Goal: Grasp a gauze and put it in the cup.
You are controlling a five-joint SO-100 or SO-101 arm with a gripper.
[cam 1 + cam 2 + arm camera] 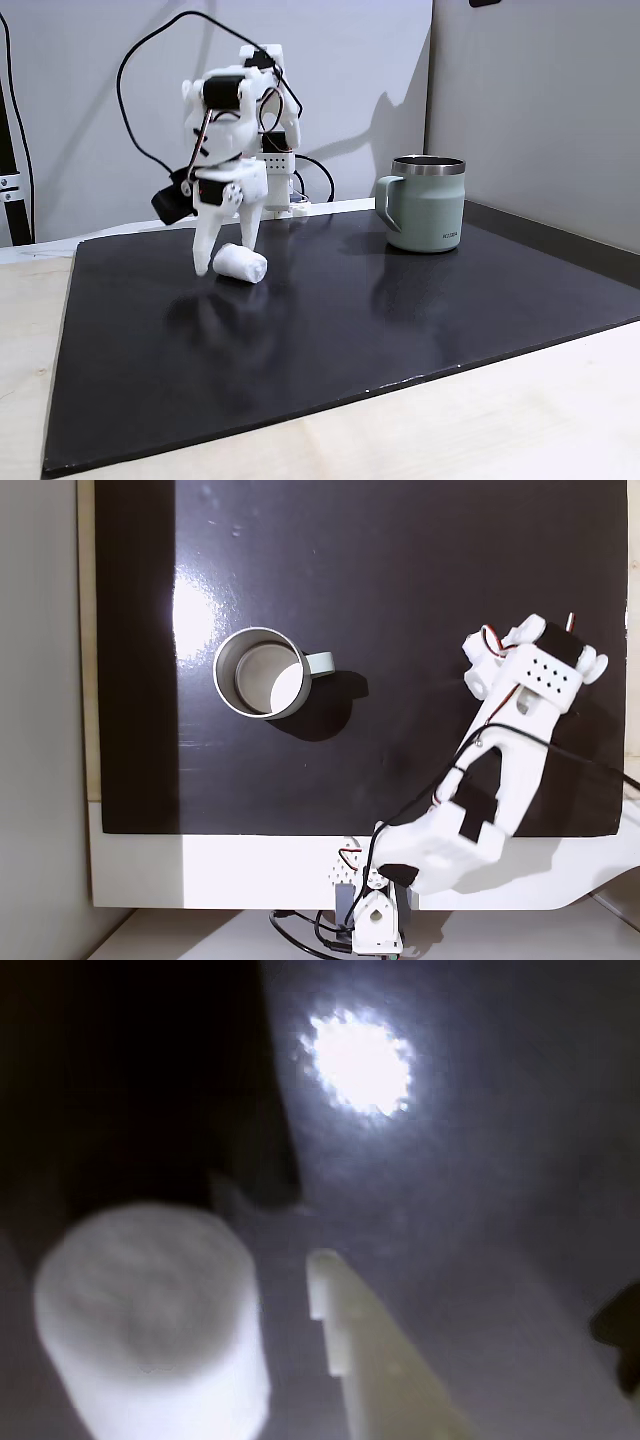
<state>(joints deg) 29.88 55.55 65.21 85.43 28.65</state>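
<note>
Where the glossy black rectangular mat (400, 330) covers the pale wooden worktop (520, 420), the following items stand.

Item one: a small white soft cloth roll of gauze (241, 264), short and cylindrical, lying on its side on the mat, well apart from the mug and to its left in the side-on fixed view. In the wrist view the gauze (150, 1320) appears large and blurred at lower left.

Item two: a pale sage-green mug (427, 203) with a silver metal rim, a side handle and small dark print low on its wall, upright on the mat. From above, the mug (228, 685) shows a bare interior, handle pointing right in that view.

Item three: a white plastic robot arm (232, 130) with black cables, based behind the mat's far edge, left of the mug in the side-on fixed view. Its end effector (222, 260) reaches down to the mat at the gauze, jaws parted; one white finger (204, 245) stands just left of the roll. In the wrist view a pale finger (370, 1350) lies just right of the gauze with a gap between, not clamped on it.

Item four: a bright lamp reflection (360, 1060) on the mat, beyond the gauze in the wrist view.
</note>
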